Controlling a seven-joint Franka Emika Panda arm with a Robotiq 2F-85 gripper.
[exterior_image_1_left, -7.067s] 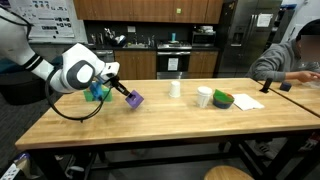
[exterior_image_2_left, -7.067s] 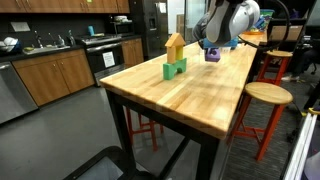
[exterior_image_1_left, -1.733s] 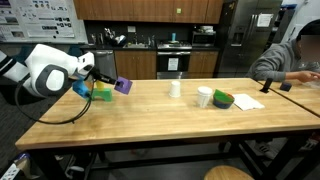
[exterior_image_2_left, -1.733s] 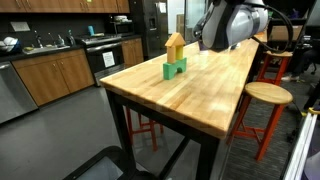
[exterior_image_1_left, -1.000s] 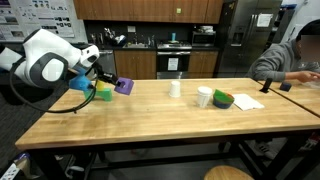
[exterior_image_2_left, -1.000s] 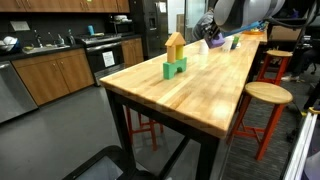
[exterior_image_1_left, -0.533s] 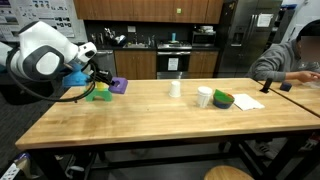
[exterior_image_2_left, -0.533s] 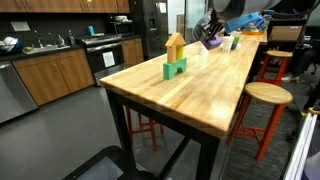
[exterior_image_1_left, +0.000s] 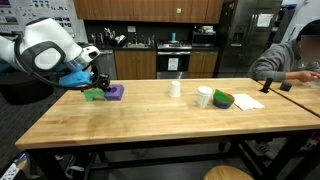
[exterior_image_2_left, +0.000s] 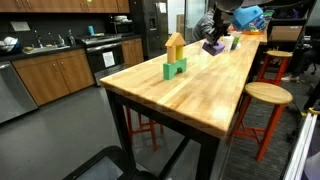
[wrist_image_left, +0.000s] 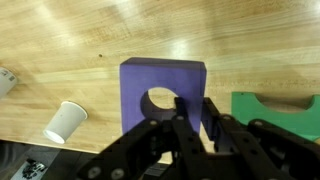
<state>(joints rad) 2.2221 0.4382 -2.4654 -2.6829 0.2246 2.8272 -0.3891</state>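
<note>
Claw (wrist_image_left: 194, 110) pinching purple block (wrist_image_left: 140, 85), wooden table (wrist_image_left: 60, 40), kitchen cabinets (exterior_image_1_left: 140, 8)

White rounded arm (exterior_image_1_left: 45, 48), dark joint rings, blue wrist part, black gripper (wrist_image_left: 195, 115).

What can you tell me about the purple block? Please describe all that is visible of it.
The purple block is a flat, square, matte piece, perhaps painted wood or foam, with a round hole through its middle. The gripper is shut on it: one finger sits in the hole and the other presses the outer side, so they pinch one wall. The block is low over the wooden table, close beside a green block but apart from it in the wrist view. It is held above the table, not resting on it.
</note>
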